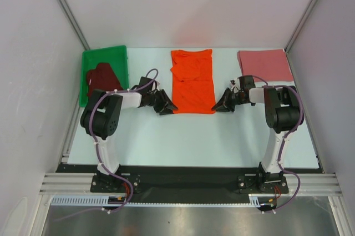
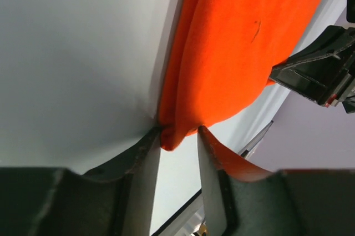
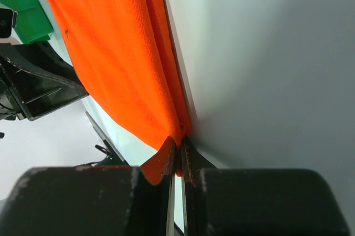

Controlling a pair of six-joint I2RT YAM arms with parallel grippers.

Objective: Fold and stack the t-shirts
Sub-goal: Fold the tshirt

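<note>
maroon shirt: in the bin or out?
In. The maroon t-shirt lies crumpled inside the green bin at the table's far left, in the top view.

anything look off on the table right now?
Only the maroon t-shirt: it lies crumpled, unfolded, in the green bin at far left. The orange t-shirt lies flat mid-table and the pink t-shirt sits folded at far right. No spill or damage visible.

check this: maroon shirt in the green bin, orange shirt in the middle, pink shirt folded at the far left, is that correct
One point is wrong: the pink shirt lies folded at the far right, not the left, as the top view shows. The maroon shirt is in the green bin and the orange shirt is in the middle.
</note>
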